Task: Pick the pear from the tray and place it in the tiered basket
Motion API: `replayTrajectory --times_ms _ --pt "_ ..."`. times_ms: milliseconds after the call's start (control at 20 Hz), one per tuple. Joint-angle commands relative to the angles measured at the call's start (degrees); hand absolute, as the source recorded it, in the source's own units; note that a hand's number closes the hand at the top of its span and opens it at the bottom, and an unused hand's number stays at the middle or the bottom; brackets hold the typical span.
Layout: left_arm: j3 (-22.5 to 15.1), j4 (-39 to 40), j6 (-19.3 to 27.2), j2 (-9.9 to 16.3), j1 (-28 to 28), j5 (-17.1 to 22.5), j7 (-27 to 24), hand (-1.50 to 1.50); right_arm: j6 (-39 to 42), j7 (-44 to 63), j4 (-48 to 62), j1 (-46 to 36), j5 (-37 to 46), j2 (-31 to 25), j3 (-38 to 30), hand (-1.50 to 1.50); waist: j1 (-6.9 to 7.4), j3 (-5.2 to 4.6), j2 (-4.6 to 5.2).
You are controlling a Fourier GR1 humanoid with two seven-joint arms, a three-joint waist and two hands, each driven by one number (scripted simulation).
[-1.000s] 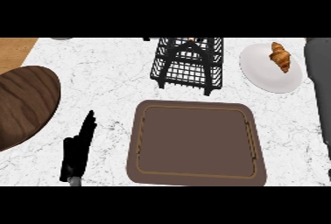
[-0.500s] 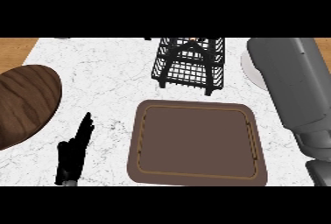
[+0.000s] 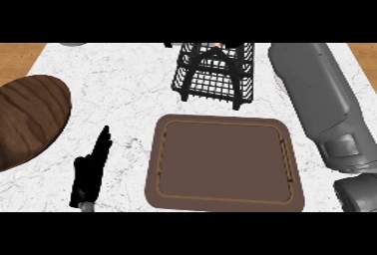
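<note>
The brown tray (image 3: 225,164) lies in the middle of the counter with nothing on it. Behind it stands the black wire tiered basket (image 3: 215,74). A small pale tan thing (image 3: 216,48) shows through the wires of its top tier, mostly hidden. My left hand (image 3: 90,172) rests open left of the tray, fingers pointing up. My right forearm (image 3: 316,99) runs up the right side beside the basket. Its hand lies beyond the view's top edge.
A dark round wooden board (image 3: 26,119) covers the counter's left edge. The white marble counter (image 3: 125,84) shows between the board, the basket and the tray. The grey right forearm fills the strip right of the tray and basket.
My right forearm has come into view on the right and now hides the white plate with the croissant. The left hand, tray and basket have not moved.
</note>
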Motion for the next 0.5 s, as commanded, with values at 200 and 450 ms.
replayTrajectory --times_ms 200,450 --pt "0.4 1.6 -0.3 -0.1 2.6 -0.2 -3.8 0.00 -3.3 -4.2 5.3 -0.3 -10.0 5.0 -9.3 -1.50 0.18 -0.15 0.67" --pt "0.5 -0.6 -1.1 0.5 0.9 0.2 0.5 0.00 -8.0 -11.4 7.0 -0.5 -15.2 5.7 -14.7 -1.50 0.36 -0.12 0.79"
